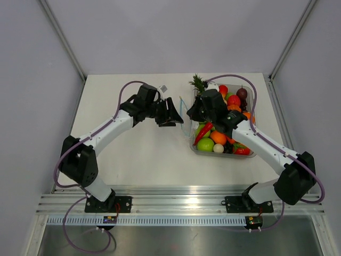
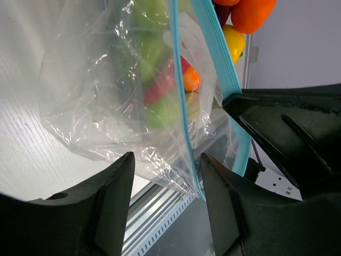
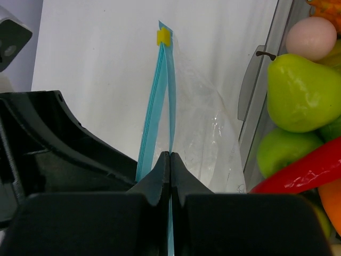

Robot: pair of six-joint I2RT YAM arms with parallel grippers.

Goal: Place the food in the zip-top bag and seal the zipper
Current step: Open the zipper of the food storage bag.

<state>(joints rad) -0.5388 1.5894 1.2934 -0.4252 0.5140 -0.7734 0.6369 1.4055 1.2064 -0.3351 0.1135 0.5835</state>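
Zip-top bag [image 2: 96, 90]: hangs between the two grippers, about 1 o'clock of table [image 1: 138, 154] centre. The tray is just beside it at 3 o'clock. Clear film, crinkled and limp, and it looks near weightless. The colours showing through it in the left wrist view are judged to be tray items behind it, not contents, so the bag is likely empty.

Left gripper [image 2: 166, 161]: fingers spread apart, nothing pinched. The bag's lower edge hangs across the gap between them.

Zipper [image 3: 160, 96]: light-blue strip with two lips. They meet at a yellow tab [image 3: 163, 36], at 12 o'clock in the right wrist view. From the left wrist they run parted, so the mouth is judged partly open.

Right gripper [image 3: 169, 156]: fingers clamped flat on the strip. Cannot tell whether they hold one lip or both.

Tray [image 1: 213, 153]: the chili [image 1: 203, 133] lies along its 9 o'clock side, near the bag mouth and beside a green pear [image 3: 298, 90]. The small orange piece cannot be singled out among several orange items.

Handling, judged:
- The film is too soft and slick to grip mid-panel; it would fold or slide.
- The strip is the one stiffer part. Take hold there, one lip per gripper, and part the lips gently.
- The chili is rigid, light, smooth and curved. Pinch it across mid-length; it may roll.
- Sealing wants the lips lined up and pressed end to end.
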